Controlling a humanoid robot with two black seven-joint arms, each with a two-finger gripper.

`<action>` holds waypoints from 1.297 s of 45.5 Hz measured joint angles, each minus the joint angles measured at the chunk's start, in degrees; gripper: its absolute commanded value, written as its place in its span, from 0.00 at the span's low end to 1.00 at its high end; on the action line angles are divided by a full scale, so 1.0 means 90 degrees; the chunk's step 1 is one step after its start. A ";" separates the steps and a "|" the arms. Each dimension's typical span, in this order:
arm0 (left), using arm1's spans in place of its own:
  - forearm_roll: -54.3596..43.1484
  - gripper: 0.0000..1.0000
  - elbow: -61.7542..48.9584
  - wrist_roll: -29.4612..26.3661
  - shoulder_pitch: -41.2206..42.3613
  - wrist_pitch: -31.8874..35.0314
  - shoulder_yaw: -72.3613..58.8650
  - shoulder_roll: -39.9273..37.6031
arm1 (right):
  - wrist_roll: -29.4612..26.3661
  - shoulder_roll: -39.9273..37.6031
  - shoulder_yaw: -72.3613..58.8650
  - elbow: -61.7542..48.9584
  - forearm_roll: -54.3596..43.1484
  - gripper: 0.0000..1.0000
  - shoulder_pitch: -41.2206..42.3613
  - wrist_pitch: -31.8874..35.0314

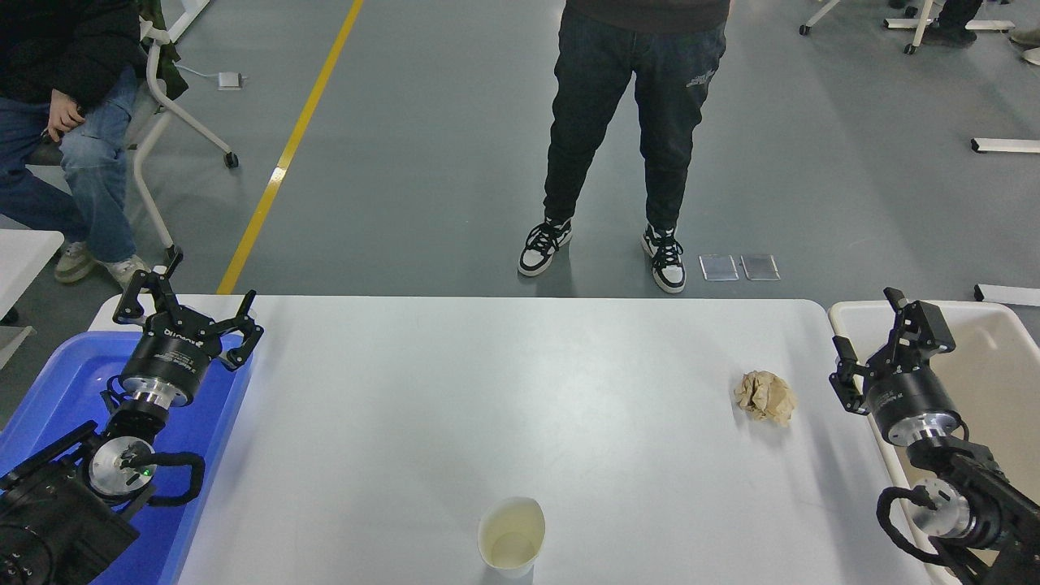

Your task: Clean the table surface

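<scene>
a lab: grey floor [455, 122], yellow line [284, 154].
</scene>
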 measured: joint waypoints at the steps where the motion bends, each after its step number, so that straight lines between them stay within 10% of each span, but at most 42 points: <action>1: 0.0000 1.00 0.0000 0.0000 0.0000 -0.0001 0.0000 0.0000 | -0.0018 -0.0003 -0.0001 0.0007 0.0005 1.00 0.0004 0.0002; 36: 0.0002 1.00 0.0001 -0.0002 0.0000 -0.0011 0.0000 0.0000 | -0.2143 -0.2011 -0.0473 0.2868 -0.0026 1.00 0.0252 0.0078; 59: 0.0002 1.00 0.0000 -0.0003 0.0000 -0.0011 0.0001 0.0000 | -0.3429 -0.2798 -0.2517 0.4746 -0.1407 1.00 0.2329 0.0182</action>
